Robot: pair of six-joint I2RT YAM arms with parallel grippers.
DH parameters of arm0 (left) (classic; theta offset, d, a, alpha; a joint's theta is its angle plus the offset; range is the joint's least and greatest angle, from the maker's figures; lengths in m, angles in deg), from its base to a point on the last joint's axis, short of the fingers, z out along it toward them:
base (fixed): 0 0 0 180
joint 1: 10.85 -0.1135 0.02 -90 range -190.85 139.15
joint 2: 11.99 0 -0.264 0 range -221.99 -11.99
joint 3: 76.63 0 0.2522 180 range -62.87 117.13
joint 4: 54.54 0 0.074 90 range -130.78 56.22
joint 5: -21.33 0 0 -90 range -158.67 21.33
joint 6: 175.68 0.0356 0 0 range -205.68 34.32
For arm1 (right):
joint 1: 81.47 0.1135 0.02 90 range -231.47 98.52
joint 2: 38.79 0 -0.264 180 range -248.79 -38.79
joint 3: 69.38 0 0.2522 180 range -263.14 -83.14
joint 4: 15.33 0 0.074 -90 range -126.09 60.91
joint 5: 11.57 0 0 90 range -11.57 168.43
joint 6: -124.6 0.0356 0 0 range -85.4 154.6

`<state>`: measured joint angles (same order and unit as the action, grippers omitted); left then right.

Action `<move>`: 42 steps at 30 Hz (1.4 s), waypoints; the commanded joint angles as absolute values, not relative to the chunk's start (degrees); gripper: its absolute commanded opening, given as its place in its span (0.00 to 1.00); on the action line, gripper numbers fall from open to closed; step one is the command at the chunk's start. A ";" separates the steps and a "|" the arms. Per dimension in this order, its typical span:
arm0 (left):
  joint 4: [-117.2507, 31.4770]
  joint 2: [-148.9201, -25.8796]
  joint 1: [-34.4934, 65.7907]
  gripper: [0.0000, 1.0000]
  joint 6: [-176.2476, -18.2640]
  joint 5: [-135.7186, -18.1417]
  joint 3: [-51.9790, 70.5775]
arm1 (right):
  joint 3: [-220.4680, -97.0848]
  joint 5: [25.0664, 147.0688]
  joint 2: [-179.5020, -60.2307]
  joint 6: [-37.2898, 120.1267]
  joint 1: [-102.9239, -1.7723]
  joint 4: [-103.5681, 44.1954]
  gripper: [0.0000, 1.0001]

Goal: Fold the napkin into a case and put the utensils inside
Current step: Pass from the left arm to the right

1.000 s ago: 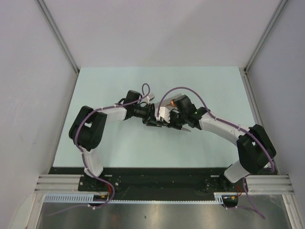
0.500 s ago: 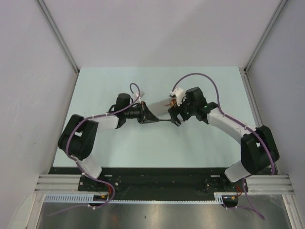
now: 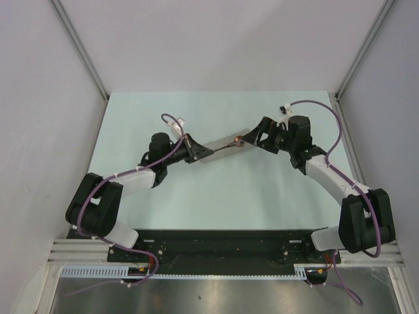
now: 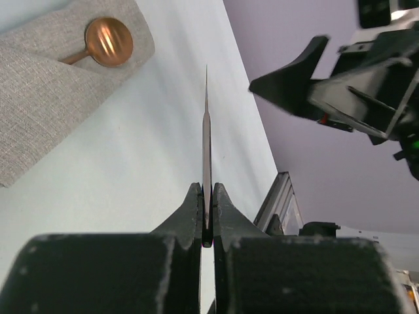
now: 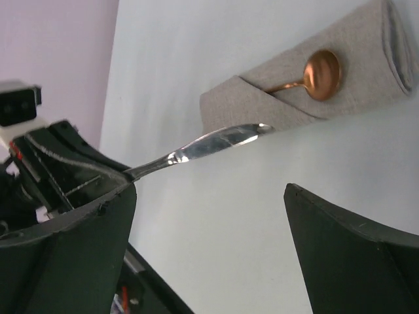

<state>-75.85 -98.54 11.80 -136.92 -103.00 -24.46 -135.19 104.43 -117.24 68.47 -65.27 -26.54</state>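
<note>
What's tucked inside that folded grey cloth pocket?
A copper spoon: its round bowl pokes out, its handle mostly hidden under the napkin case. The silvery knife is outside, clamped in the jaws of the left gripper. Anything deeper inside is covered.

The case [image 4: 52, 98] is a narrow grey-beige fabric pocket. It lies flat on the surface, ahead and to the right of the left end effector [image 4: 207, 191], between that and the right end effector [image 5: 209, 196]. The copper spoon [image 4: 109, 41] sits in the pocket: handle tucked under the fold, round bowl exposed. The silvery knife [image 4: 207, 144] is clamped by its handle in the left end effector. Its blade projects straight forward, beside the case.
</note>
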 commanded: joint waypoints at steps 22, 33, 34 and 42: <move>-92.91 -96.99 17.45 0.00 -139.47 -96.18 -30.17 | -135.61 89.76 -125.44 104.03 -61.88 -23.90 0.65; -77.96 -91.19 21.23 0.00 -126.55 -88.27 -26.31 | -137.46 87.04 -123.60 106.94 -60.56 -31.02 0.48; -77.87 -91.10 21.23 0.00 -126.55 -88.27 -26.31 | -137.37 86.87 -123.60 107.29 -60.30 -31.20 0.48; -80.25 -91.97 21.32 0.00 -128.48 -89.50 -26.92 | -136.93 87.92 -124.74 109.40 -59.50 -27.77 0.29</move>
<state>-77.43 -93.20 20.92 -129.55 -90.03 -28.65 -135.26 88.75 -125.66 107.66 -60.04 -29.85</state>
